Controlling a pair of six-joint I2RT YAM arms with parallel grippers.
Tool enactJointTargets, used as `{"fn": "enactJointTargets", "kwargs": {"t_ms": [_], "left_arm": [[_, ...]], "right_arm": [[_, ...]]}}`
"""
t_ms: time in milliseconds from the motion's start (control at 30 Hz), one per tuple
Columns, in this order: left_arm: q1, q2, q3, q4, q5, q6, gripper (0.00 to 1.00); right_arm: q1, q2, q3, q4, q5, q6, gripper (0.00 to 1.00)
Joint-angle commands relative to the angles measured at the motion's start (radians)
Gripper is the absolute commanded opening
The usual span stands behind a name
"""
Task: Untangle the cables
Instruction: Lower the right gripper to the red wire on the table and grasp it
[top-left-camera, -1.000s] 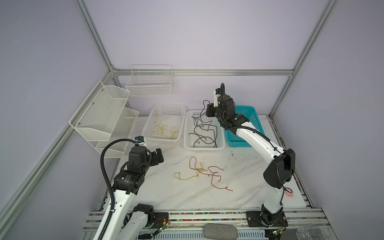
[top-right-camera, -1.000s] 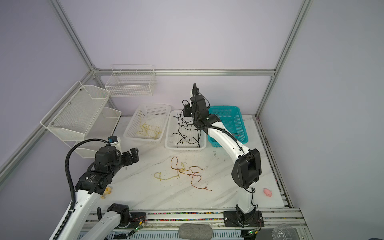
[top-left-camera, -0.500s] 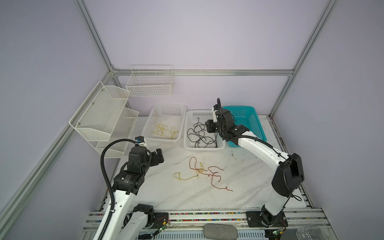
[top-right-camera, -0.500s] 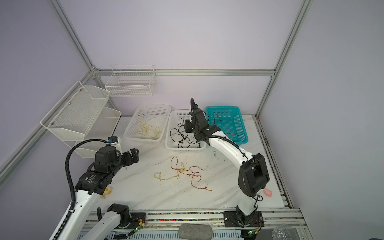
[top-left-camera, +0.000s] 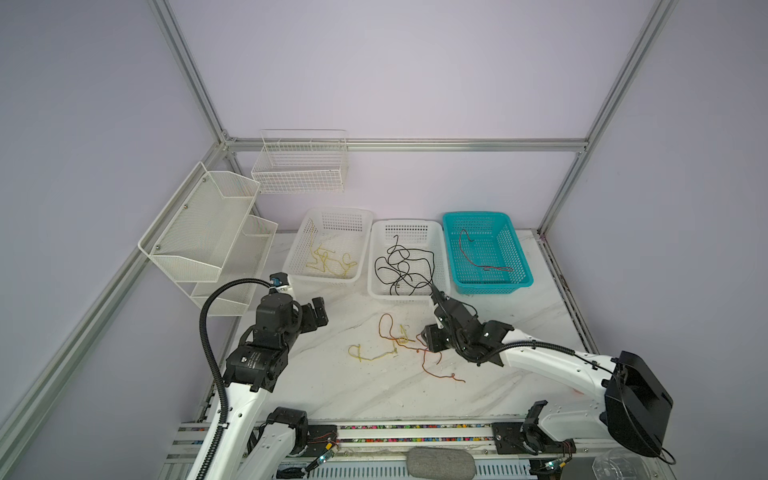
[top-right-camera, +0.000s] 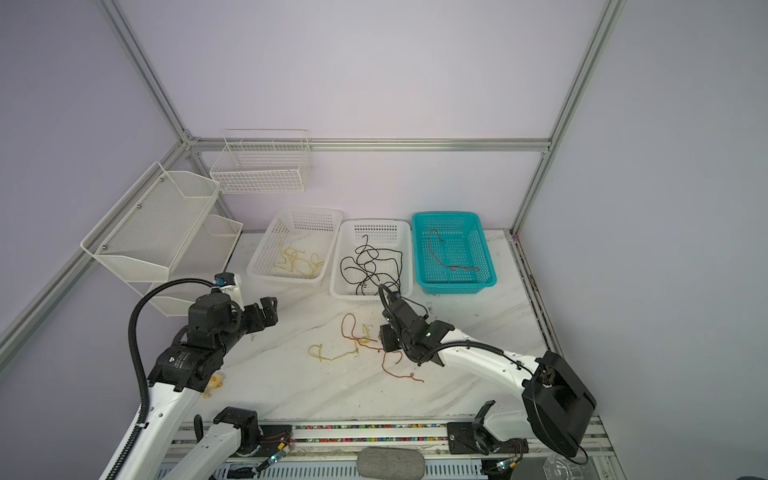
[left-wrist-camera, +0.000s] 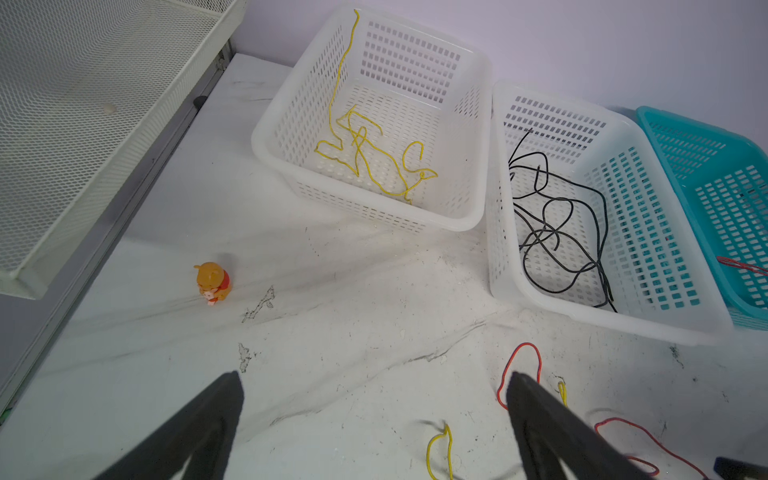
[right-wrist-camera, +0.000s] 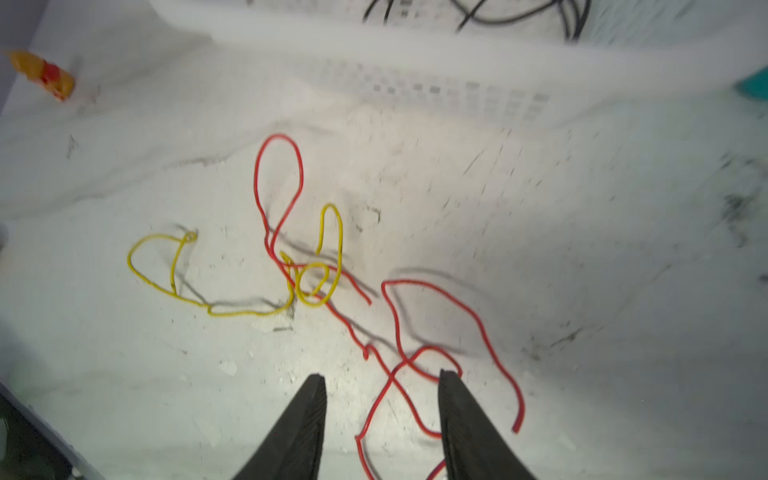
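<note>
L gripper (left-wrist-camera: 374, 376): fingers spread wide, nothing held; parked above table (top-left-camera: 332, 386) on left side. R gripper (right-wrist-camera: 382, 374): fingers apart, nothing clamped; positioned low over red/yellow tangle (top-left-camera: 399, 345). A red loop is seen between the tips in wrist view, contact can't be told (img blurred). Tangle is laid on table, in front of mid white basket (top-left-camera: 399, 296). Black cables (top-left-camera: 403, 266) are piled in it. Yellow cables (top-left-camera: 328, 262) are in left white basket (top-left-camera: 320, 279), one red cable (top-left-camera: 478, 257) in teal basket (top-left-camera: 492, 286).
</note>
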Motion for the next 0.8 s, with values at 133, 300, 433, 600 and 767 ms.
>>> {"fn": "enactJointTargets", "kwargs": {"t_ms": [133, 300, 433, 600, 767], "left_arm": [[-0.007, -0.011, -0.045, 0.030, 0.007, 0.025, 1.00], [-0.007, -0.007, -0.045, 0.030, 0.007, 0.026, 1.00], [-0.009, -0.008, -0.045, 0.029, 0.004, 0.028, 1.00], [-0.008, -0.004, -0.047, 0.030, 0.002, 0.029, 1.00], [-0.008, -0.001, -0.045, 0.030, 0.004, 0.030, 1.00]], "right_arm": [[0.026, -0.022, -0.108, 0.032, 0.053, 0.079, 0.48], [0.034, 0.024, -0.127, 0.078, 0.068, 0.069, 0.48], [0.038, 0.087, -0.118, 0.109, 0.099, 0.045, 0.48], [0.038, 0.137, -0.098, 0.125, 0.094, 0.014, 0.47], [0.047, 0.135, -0.092, 0.141, 0.059, -0.023, 0.29]]}}
